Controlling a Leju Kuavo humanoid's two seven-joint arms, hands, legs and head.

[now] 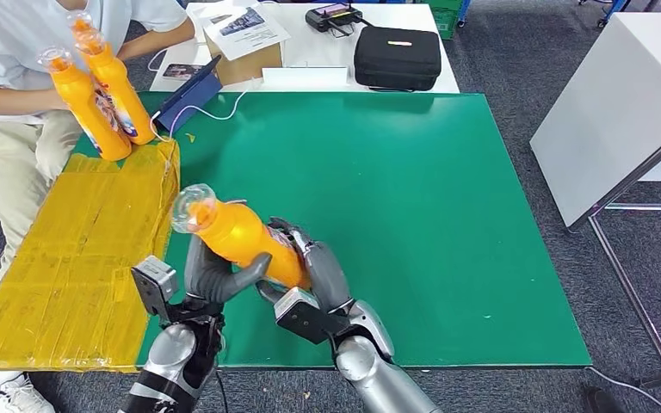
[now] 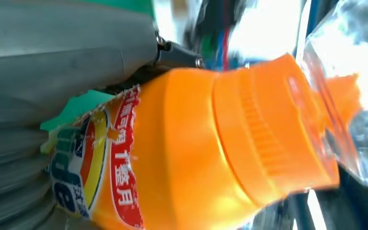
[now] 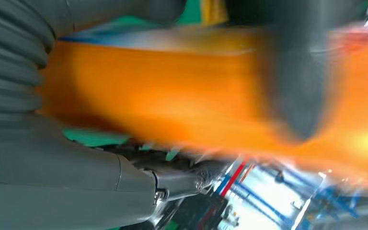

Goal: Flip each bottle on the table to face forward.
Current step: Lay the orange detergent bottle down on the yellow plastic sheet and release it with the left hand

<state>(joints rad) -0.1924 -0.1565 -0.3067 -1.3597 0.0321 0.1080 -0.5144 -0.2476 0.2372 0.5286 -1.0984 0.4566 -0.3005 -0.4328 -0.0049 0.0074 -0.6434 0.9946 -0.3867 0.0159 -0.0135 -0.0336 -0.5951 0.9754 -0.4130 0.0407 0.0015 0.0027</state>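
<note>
Both robot hands clasp one orange bottle (image 1: 239, 237) above the near edge of the green worktop (image 1: 413, 206). The left robot hand (image 1: 215, 274) wraps it from beneath; the right robot hand (image 1: 314, 267) grips its base end. The bottle is tilted, its clear cap (image 1: 191, 206) pointing up and left. At the far left, a seated person (image 1: 17, 86) holds two more orange bottles (image 1: 103, 90) over the yellow board (image 1: 77, 249).

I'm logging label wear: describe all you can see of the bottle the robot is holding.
The orange bottle looks plastic, with a ribbed orange cap under a clear cover and a colourful label torn along its edge. It is tilted, cap end up toward the yellow mat, lifted above the green table. The left hand and right hand both grip its body.
</note>
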